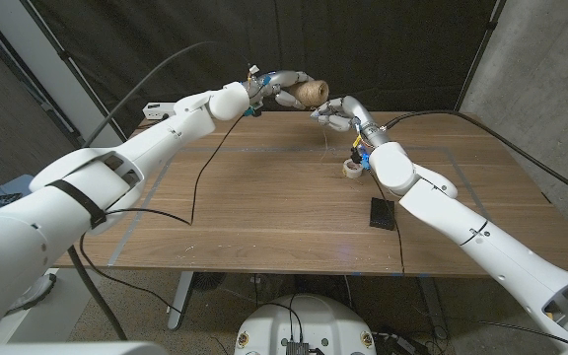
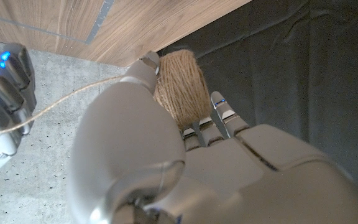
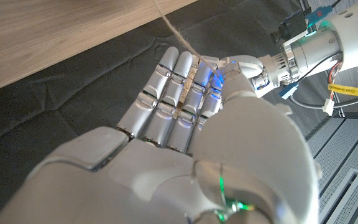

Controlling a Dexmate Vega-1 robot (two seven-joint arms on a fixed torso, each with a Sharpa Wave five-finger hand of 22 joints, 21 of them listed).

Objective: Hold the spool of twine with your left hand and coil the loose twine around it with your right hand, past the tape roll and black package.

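Note:
My left hand (image 1: 282, 91) grips the tan spool of twine (image 1: 311, 93) in the air over the table's far edge. In the left wrist view its fingers wrap the spool (image 2: 180, 87). Just to the spool's right, my right hand (image 1: 335, 111) holds the loose twine. A strand (image 2: 67, 102) runs from the spool to the right hand's fingers (image 2: 2, 106). In the right wrist view the twine (image 3: 188, 84) lies across the fingers of that hand (image 3: 185, 124), with the thumb close beside it. A thin tail of twine (image 1: 323, 140) hangs toward the table.
A small tape roll (image 1: 349, 170) and a flat black package (image 1: 382, 212) lie on the wooden table (image 1: 264, 207) under my right forearm. Black cables trail over the table's left half. A dark curtain hangs behind the table.

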